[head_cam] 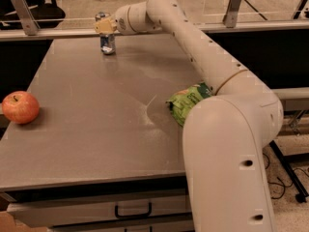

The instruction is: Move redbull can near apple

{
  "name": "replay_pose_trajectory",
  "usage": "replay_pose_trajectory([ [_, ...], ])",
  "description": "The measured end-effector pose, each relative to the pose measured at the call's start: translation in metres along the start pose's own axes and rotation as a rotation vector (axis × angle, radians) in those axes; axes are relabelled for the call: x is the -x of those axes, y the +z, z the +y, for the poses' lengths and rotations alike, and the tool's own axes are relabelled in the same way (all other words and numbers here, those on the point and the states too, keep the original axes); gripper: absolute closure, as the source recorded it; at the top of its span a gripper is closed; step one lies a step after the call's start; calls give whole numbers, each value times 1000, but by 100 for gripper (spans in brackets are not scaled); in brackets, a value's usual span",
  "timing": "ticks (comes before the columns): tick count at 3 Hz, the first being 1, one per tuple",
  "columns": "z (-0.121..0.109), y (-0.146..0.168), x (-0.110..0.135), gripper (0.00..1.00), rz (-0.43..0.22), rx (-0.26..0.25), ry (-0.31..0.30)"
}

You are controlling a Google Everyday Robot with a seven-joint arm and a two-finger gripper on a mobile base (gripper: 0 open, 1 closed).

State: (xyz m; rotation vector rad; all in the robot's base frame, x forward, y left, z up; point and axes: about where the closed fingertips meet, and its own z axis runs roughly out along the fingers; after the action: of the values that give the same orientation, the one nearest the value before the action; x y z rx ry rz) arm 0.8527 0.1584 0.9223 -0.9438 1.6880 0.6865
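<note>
**Gripper at the can, far across the table from the apple**

On the table [96,144], the apple [20,107] sits at 9 o'clock and a green bag [186,103] at 3 o'clock. At 12 o'clock the redbull can [107,43] stands upright, with the gripper [104,27] against its upper half. Whether it pinches the can, I cannot tell.

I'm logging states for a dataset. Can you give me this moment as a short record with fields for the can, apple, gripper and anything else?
redbull can: upright, far end of the table
apple: table's left edge, far from the can
gripper: at the can's upper part, arm stretched across the table
other: green snack bag on the right, partly behind the arm
task status: can not yet near the apple
</note>
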Motion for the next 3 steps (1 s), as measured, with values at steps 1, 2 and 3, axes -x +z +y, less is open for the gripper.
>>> replay_pose_trajectory([
  [1,24,-19,26,88,-46,62,-44],
  [2,51,-57,52,100,-71,85,-141],
  [3,60,-57,53,100,-66,96,-151],
])
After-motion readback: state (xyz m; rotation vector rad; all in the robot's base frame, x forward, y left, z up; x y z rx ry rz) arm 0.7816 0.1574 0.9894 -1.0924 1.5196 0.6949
